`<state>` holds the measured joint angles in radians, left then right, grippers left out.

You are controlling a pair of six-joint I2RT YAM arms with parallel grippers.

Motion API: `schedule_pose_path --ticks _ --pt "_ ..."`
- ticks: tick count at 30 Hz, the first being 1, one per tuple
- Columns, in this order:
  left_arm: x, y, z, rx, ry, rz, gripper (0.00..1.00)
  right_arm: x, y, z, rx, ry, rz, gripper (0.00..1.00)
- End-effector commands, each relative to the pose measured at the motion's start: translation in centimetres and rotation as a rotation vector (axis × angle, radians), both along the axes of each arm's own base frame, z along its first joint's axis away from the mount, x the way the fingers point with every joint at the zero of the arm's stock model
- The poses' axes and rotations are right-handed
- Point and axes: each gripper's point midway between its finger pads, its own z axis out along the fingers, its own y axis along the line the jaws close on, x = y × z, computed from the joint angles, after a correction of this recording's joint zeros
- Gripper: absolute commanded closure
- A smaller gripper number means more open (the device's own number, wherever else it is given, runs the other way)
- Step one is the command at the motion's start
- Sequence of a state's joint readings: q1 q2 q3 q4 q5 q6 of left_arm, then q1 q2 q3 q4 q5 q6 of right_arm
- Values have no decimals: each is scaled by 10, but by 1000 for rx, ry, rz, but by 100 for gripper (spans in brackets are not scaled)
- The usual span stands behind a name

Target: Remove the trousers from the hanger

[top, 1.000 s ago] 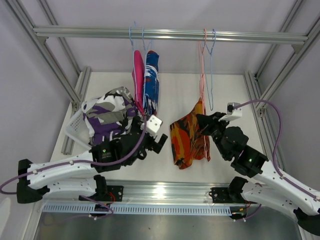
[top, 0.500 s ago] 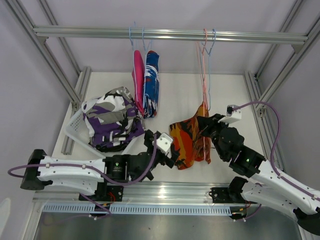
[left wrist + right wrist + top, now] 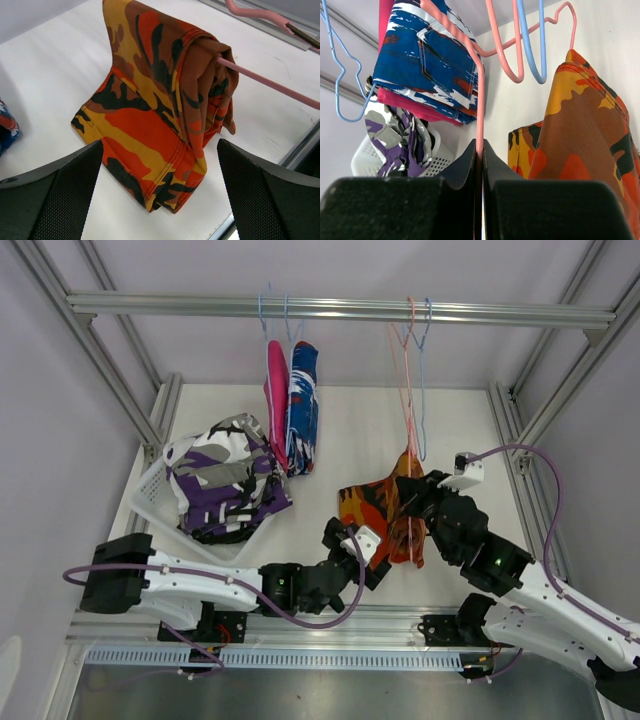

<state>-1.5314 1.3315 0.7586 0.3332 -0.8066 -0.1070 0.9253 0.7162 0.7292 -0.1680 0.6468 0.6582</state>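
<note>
The orange camouflage trousers (image 3: pixel 372 518) sit just right of centre in the overhead view, draped over the bottom bar of a pink hanger (image 3: pixel 404 390) whose hook is on the metal rail (image 3: pixel 340 308) near the top of the frame. Their lower folds rest on the white table (image 3: pixel 350 430).

The right gripper (image 3: pixel 408 485) comes in from the lower right. Its jaws are pinched tight on the pink hanger's wire, touching the right side of the trousers. In the right wrist view the wire rises straight out from between the closed fingers (image 3: pixel 470 160), with the orange cloth at the right edge.

The left gripper (image 3: pixel 354 548) lies just below and left of the trousers, jaws spread wide and holding nothing. In its wrist view the cloth fills the gap between the two fingers without touching them.

Pink trousers (image 3: pixel 275 390) and blue-white-red patterned trousers (image 3: pixel 303 400) hang at upper centre. Purple-white trousers (image 3: pixel 225 485) lie in a white basket (image 3: pixel 150 505) at left.
</note>
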Motion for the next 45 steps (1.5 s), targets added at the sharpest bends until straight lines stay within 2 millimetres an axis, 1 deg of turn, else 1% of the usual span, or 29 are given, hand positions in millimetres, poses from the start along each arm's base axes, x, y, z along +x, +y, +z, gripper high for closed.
schedule_pose_path --ticks 1,2,3,4,7,8,9,11,15,18,20,21,23,25,26,30,35,40,41,44,45 --pt "-5 -20 17 -138 14 -24 1 -1 -2 43 135 -69 -12 100" --pt "-6 -23 14 -139 17 -31 1 -1 -2 42 134 -64 -11 100" --pt "-6 -25 14 -148 17 -33 1 -1 -2 42 134 -64 -11 100" --pt "-5 -28 20 -174 15 -35 1 -1 -2 41 130 -64 -10 100" --pt "-5 -39 17 -174 6 -45 1 -3 -6 41 126 -63 -16 100" --pt "-6 -42 23 -188 3 -49 1 -3 -6 40 125 -62 -17 100" --pt "-5 -45 19 -180 2 -49 1 -3 -6 39 122 -62 -16 100" --pt "-2 -50 20 -188 1 -51 1 -3 -6 38 115 -58 -11 100" --pt "12 -53 8 -190 36 -41 1 -4 -7 37 113 -58 -11 100" --pt "20 -55 8 -188 31 -32 0 -5 -5 38 116 -59 5 100" --pt "24 -57 3 -170 24 -26 0 -6 -3 37 115 -61 16 100" --pt "27 -58 5 -171 20 -22 1 -6 -2 36 116 -58 20 100" --pt "31 -59 -4 -149 22 -18 0 -7 0 34 117 -58 31 100" --pt "37 -62 -4 -146 23 -13 1 -9 4 34 122 -59 51 100" --pt "38 -64 -9 -140 29 -14 1 -8 4 33 121 -58 51 100" --pt "45 -65 -13 -146 37 -8 0 -7 4 28 109 -56 46 100" --pt "53 -70 -11 -148 30 -2 0 -7 6 23 86 -55 55 100" --pt "64 -70 -9 -157 23 8 1 -8 2 17 70 -44 48 100" --pt "66 -71 -8 -161 24 7 1 -8 1 14 65 -39 46 100" --pt "70 -73 -2 -171 11 9 1 -9 2 11 60 -39 51 100" --pt "71 -75 4 -187 5 10 1 -9 2 11 61 -38 54 100"
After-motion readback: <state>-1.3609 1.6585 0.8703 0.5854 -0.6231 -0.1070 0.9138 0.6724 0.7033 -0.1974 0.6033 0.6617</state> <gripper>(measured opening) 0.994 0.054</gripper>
